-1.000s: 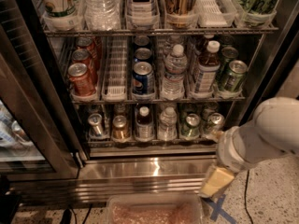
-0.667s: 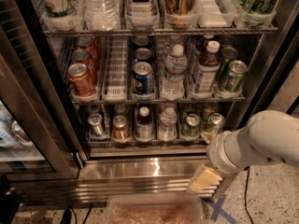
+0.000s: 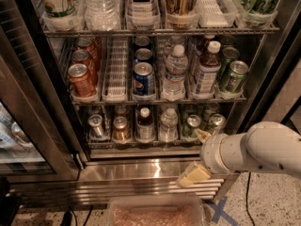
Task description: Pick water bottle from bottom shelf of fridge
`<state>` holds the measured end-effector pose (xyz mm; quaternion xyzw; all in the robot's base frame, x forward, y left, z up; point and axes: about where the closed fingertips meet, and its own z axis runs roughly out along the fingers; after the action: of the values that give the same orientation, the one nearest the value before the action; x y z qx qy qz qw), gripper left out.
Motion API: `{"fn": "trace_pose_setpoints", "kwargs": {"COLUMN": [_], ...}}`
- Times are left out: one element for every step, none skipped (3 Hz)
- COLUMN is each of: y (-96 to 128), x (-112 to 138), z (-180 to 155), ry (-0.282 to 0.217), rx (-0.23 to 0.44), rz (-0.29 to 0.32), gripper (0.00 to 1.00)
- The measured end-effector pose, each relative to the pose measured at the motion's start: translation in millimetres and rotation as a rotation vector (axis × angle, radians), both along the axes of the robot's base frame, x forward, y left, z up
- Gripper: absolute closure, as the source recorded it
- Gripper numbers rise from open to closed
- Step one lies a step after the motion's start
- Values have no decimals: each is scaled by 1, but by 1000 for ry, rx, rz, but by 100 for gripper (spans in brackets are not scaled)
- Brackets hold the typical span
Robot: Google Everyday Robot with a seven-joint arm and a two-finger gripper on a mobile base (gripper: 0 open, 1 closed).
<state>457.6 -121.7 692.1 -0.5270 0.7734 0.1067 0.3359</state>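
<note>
A: Camera view: where is the tool?
B: The tool (image 3: 190, 158) is low right, before the fridge (image 3: 127, 169) base; fingers spread, empty.
A: And the water bottle?
B: The water bottle (image 3: 168, 125) stands upright on the bottom shelf (image 3: 108, 144), between the dark bottle (image 3: 144, 122) and the green can (image 3: 192, 125).

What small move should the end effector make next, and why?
Probably lift the end effector and bring it towards the water bottle: it hangs open before the steel base, lower than the bottom shelf, and the bottle stands upright, not yet grasped.
</note>
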Motion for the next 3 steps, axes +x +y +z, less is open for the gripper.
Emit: {"fn": "trace_pose_setpoints", "kwargs": {"y": [5, 5, 2], "x": [-1, -1, -1], "z": [-2, -2, -4], "ry": [-13, -13, -13], "rx": [51, 51, 55], "rz": [-8, -8, -21], "gripper": [0, 0, 0]}}
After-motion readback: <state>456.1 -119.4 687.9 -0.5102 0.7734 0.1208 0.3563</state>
